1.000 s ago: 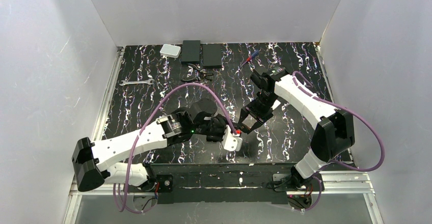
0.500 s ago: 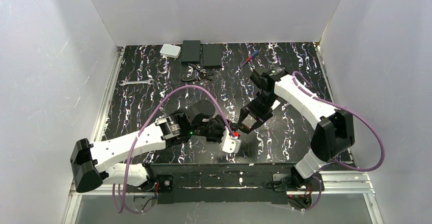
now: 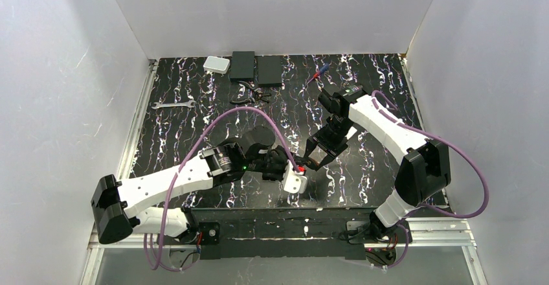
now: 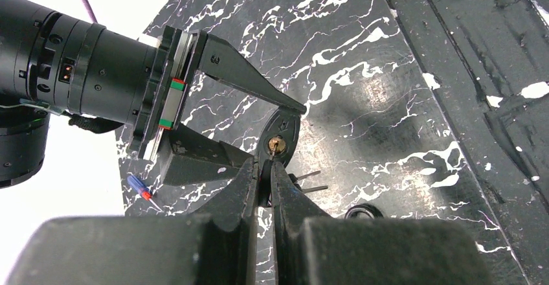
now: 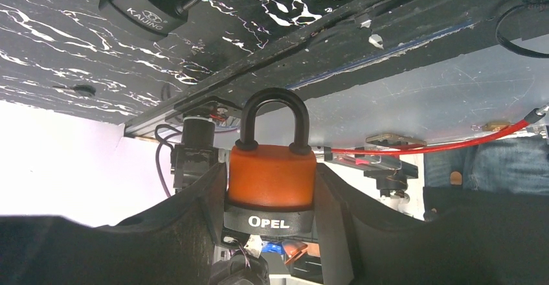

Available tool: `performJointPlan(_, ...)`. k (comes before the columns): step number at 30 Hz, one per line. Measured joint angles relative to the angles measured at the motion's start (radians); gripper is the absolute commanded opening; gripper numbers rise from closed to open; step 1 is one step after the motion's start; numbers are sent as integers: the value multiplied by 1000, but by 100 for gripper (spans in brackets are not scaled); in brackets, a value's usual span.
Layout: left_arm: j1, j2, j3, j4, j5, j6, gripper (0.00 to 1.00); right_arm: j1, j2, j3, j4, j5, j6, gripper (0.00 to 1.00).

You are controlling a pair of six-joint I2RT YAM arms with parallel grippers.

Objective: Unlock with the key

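Note:
My right gripper (image 5: 270,197) is shut on an orange-and-black padlock (image 5: 272,171) marked OPEL, with its black shackle closed and pointing away from the wrist. In the left wrist view the padlock's black underside (image 4: 283,129) faces me with its brass keyhole (image 4: 276,146). My left gripper (image 4: 266,166) is shut on the key (image 4: 265,175). The key's thin blade reaches up to the keyhole; how deep it sits I cannot tell. From above, the left gripper (image 3: 292,167) and the right gripper (image 3: 313,162) meet near the table's front middle, with the padlock between them.
A second, black padlock (image 5: 152,0) lies on the table. At the back lie a red-and-blue screwdriver (image 3: 320,71), two black boxes (image 3: 243,63), a white box (image 3: 216,65), pliers (image 3: 249,92) and a wrench (image 3: 173,105). Spare key blades (image 4: 309,181) and a ring (image 4: 362,210) show beside my left fingers.
The left wrist has shifted slightly right and back beside the padlock. Both grips stay as they were.

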State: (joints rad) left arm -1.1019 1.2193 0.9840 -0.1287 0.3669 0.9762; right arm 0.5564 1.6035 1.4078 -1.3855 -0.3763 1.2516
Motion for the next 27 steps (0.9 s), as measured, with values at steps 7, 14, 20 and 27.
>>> performJointPlan(7,0,1,0,9,12,-19,0,0,0,0,-4,0,-6,1)
performJointPlan(14,-4,1,0,9,15,-16,0,0,0,0,-8,-5,-13,1)
performJointPlan(20,-9,8,0,14,-2,-8,0,0,0,0,-7,3,-21,1)
performJointPlan(27,-13,30,-3,43,-40,-17,0,-7,4,0,0,29,-30,1)
